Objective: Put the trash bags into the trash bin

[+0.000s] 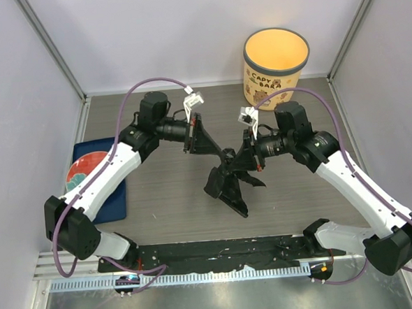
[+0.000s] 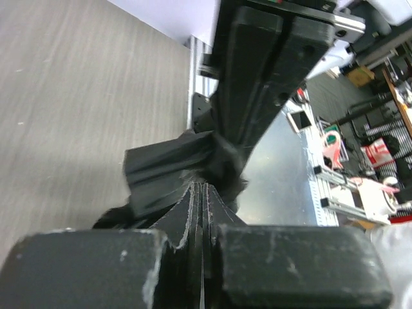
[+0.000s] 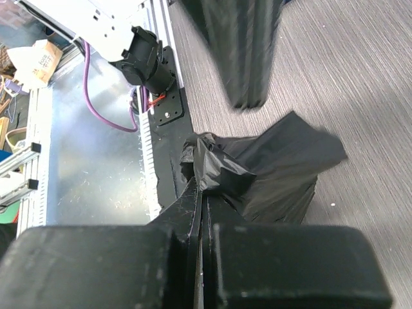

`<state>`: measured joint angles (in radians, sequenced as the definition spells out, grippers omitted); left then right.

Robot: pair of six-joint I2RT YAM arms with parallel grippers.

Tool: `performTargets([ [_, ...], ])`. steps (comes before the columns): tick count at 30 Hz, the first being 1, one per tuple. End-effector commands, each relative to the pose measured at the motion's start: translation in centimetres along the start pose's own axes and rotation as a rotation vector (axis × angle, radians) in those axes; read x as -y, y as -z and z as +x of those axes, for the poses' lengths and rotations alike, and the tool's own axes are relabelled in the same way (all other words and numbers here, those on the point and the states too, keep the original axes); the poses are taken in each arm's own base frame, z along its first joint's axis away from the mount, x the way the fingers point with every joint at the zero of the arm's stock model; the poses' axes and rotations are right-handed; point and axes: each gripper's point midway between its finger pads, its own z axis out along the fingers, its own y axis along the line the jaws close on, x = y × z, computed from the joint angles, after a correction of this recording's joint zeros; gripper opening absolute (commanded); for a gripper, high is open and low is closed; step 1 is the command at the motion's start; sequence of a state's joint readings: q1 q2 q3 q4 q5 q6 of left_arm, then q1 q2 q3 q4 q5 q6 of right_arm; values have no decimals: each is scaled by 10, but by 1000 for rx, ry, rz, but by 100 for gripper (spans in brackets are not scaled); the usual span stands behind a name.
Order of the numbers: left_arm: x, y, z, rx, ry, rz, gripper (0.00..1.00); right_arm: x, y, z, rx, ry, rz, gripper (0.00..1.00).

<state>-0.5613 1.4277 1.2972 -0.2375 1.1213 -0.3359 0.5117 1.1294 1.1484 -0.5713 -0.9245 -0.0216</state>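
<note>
Bin (image 1: 266, 84): far right, upright, looks empty.
Bag (image 1: 227, 186): bunched over the middle of the surface (image 1: 160, 213), well apart from bin.
Right gripper (image 3: 201, 183): clamped on bag.
Left gripper (image 2: 203, 188): jaws together beside bag; hold unclear.
Left for you: carry, drop in.

The trash bag (image 1: 230, 186) is thin, crinkled black plastic film with a faint sheen. The table (image 1: 167, 199) looks matt grey wood-grain.
</note>
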Motion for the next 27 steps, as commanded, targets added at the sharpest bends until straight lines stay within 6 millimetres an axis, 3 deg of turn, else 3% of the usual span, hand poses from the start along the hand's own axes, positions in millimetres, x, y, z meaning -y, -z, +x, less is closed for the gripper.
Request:
performTargets([
  [1,-7,20,-7,24,-23,-28,0,-12,15,-12,35,55,19,1],
  [4,-10,22,-4,7,-38,-30,0,-12,16,-12,37,55,25,1],
  [7,1,22,-8,9,-37,31,0,-10,16,-12,36,48,30,1],
  [8,6,19,-12,11,-38,50,9,-9,15,-12,34,47,31,1],
  [11,27,11,-15,3,-81,96,53,-7,13,-12,34,36,29,1],
  [15,27,-5,-13,2,-65,64,68,-3,9,-17,48,33,24,1],
  [18,22,-14,-11,-5,-30,45,65,-3,7,-21,57,44,13,1],
  [22,18,-20,-16,5,-36,9,53,-4,5,-21,55,24,6,1],
  [25,14,-22,-15,3,-22,-12,39,-4,5,-22,56,29,4,1],
  [26,13,-22,-15,2,-18,-15,25,-4,5,-22,57,28,6,1],
  [27,12,-22,-14,0,-16,-18,20,-4,5,-23,58,32,4,1],
])
